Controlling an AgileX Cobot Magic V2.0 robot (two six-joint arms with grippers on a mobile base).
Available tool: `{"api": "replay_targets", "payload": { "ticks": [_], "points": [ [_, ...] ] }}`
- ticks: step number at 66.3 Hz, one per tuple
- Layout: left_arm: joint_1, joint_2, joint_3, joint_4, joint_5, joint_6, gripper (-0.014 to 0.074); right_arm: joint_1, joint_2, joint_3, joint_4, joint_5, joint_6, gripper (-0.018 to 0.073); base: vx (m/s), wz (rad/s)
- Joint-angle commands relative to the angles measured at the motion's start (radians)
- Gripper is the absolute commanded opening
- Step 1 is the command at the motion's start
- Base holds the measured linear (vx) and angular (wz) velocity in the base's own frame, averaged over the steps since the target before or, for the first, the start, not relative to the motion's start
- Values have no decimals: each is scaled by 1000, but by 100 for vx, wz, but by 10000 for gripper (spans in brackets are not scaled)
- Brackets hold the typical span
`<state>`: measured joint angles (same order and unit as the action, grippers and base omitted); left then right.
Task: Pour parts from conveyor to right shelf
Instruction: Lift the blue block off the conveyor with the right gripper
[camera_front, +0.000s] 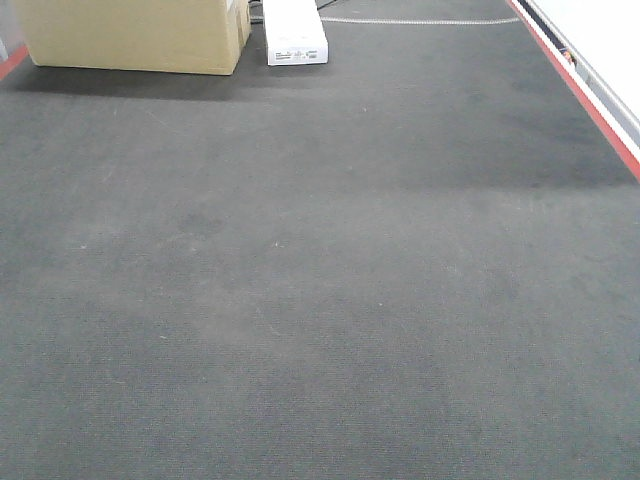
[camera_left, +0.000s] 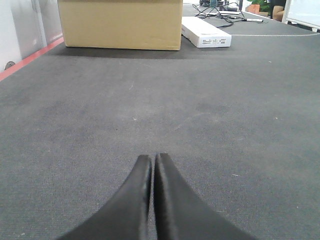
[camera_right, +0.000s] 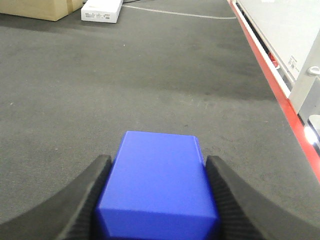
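Observation:
In the right wrist view a bright-blue block, one of the parts, sits between the black fingers of my right gripper, which is shut on it above the dark grey conveyor. My left gripper is shut with nothing between its fingers, hovering well above the conveyor. The front view shows only the bare belt of the conveyor, with neither gripper in it. The right shelf is out of view.
A tan cardboard box and a flat white box lie at the belt's far end. A red strip edges the belt on the right, another on the left. Cables lie beyond.

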<state>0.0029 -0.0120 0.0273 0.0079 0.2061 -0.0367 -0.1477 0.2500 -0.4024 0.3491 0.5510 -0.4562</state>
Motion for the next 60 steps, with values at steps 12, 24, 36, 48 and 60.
{"api": "replay_targets", "payload": {
  "ticks": [12, 24, 36, 48, 60],
  "points": [
    [-6, -11, -19, -8, -79, -8, -6, -4, 9, -25, 38, -60, -6, -5, 0, 0],
    [-6, -11, -19, -8, -79, -8, -6, -4, 9, -25, 39, -60, -6, -5, 0, 0],
    [-6, -11, -19, -8, -79, -8, -6, -4, 9, -25, 39, -60, -6, -5, 0, 0],
    [-6, -11, -19, -8, -79, -8, -6, -4, 9, -25, 39, -60, -6, -5, 0, 0],
    [-6, -11, -19, -8, -79, -8, -6, -4, 9, -25, 39, -60, -6, -5, 0, 0]
  ]
}}
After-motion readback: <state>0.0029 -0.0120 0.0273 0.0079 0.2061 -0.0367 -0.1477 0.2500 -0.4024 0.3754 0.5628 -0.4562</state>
